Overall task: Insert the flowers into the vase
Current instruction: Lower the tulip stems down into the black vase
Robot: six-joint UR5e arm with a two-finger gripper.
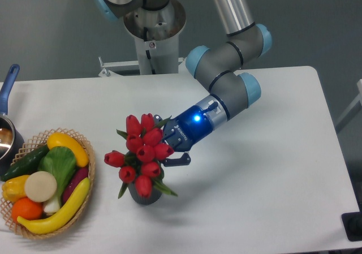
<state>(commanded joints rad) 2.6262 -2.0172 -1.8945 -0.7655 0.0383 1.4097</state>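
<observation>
Camera view: the flowers sit bunched over the vase, near the table's middle, so insertion looks nearly finished. The gripper reaches in from the right; 2 fingers show beside the blooms, but whether they grip the stems I cannot tell. Next would likely be release and retreat. At left, a basket holds vegetables; a blue-handled pot sits beyond.

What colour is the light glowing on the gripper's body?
Blue. The gripper shows a small blue light on its dark housing beside the flowers, clearest in the fixed camera view.
</observation>
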